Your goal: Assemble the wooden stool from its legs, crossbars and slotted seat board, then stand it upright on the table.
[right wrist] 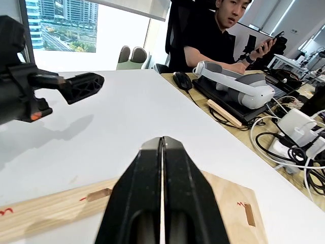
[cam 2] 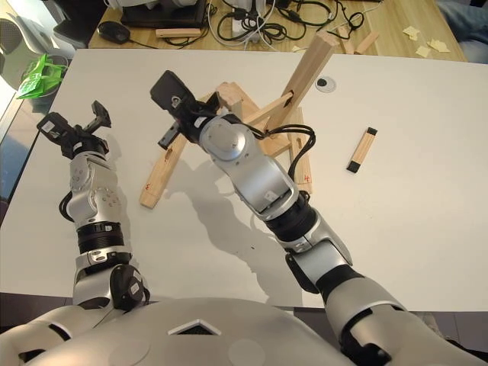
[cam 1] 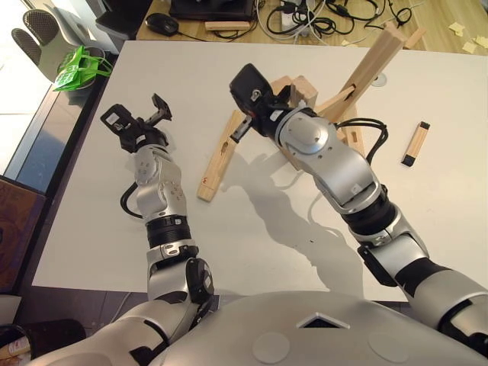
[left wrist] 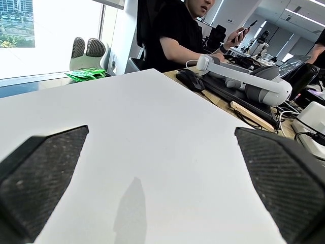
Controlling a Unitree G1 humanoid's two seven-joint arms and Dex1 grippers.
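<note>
Stool, half built, sits at the far middle of the white surface in the left eye view. Its flat leg lies with its long axis running from near left to far right. Its tilted leg points up toward the far right. The right hand hovers over the flat leg's far end. The left hand is spread wide and empty, well left of that leg. A short stick lies apart on the right.

The left wrist view shows both pads far apart over bare surface.

The right wrist view makes plain what the eye views do not: the right hand's fingers are pressed together, gripping nothing, above the slotted flat leg.
</note>
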